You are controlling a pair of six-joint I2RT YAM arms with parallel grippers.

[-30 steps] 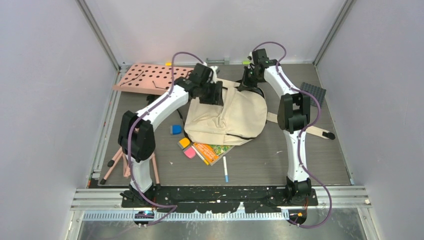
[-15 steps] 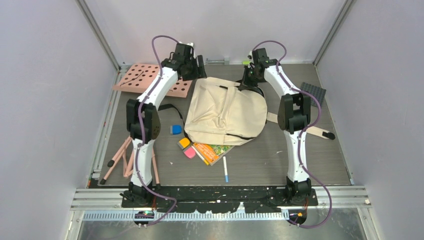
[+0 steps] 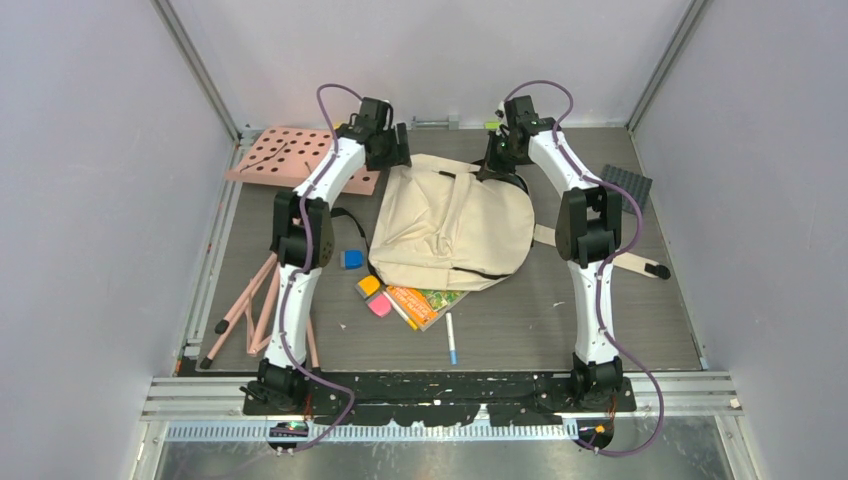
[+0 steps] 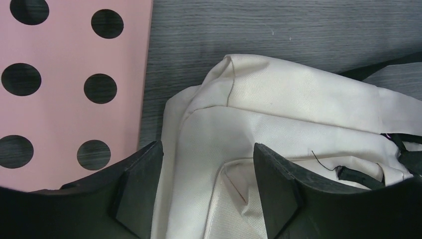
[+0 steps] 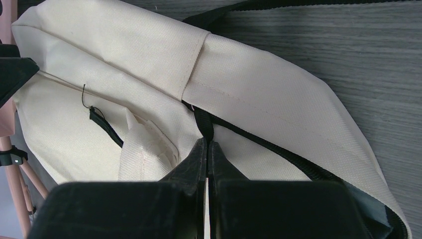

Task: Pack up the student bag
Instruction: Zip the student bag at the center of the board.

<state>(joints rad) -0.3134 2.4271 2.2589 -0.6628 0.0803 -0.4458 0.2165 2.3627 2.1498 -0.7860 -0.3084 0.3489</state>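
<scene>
The left arm has drawn its elbow in toward the middle since half a second ago, bringing the left gripper [image 4: 207,147] slightly closer to the far left corner of the student bag [image 3: 450,225]; the right arm stands as it did. The left gripper's two fingers are spread wide, one on each side of the cream corner fabric (whether they touch it cannot be told). The right gripper [image 5: 206,144] is pinched closed on the black strap [image 5: 203,122] at the bag's far right edge. The one bag lies flat in the middle of the table [image 3: 560,320], between the two arms. At its near edge lies one book [image 3: 425,303], with three small blocks to the left: one blue [image 3: 351,259], one orange [image 3: 368,286], one pink [image 3: 380,306]. One white pen [image 3: 452,340] lies nearer the bases. One pink perforated board [image 3: 290,152] sits at the far left, just beside the bag's corner.
</scene>
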